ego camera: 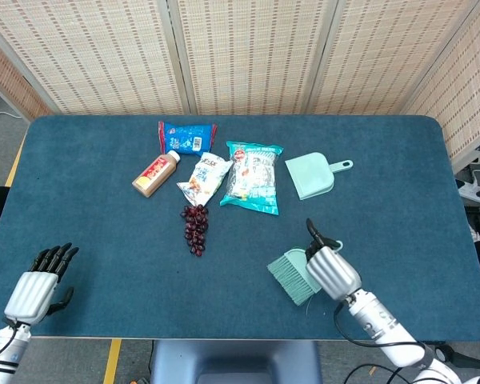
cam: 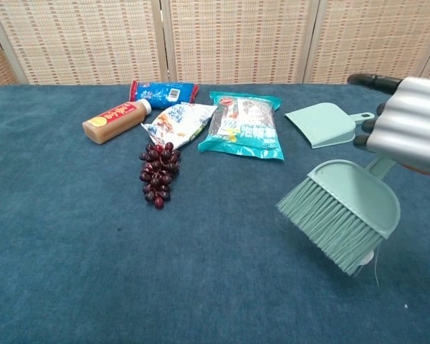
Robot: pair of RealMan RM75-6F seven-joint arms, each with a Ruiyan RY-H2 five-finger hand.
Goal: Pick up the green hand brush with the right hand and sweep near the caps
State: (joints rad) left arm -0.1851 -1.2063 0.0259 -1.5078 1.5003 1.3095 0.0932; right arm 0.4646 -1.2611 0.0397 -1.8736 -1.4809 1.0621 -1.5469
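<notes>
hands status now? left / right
Left hand: open, holding nothing.
Right hand: holding the brush.

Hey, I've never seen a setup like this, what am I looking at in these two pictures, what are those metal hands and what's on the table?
This is a two-armed robot with human-like hands, steered by a person. One picture looks down from its head, the other looks forward from its chest.

The right hand holds a green hand brush by the handle, bristles pointing left. The left hand rests at the near left edge, holding nothing, and only the head view shows it.

On the blue table lie a green dustpan, a teal snack bag, a white snack bag, a blue packet, a small bottle on its side, and a bunch of dark grapes. The bottle caps are hidden behind the brush right now.
</notes>
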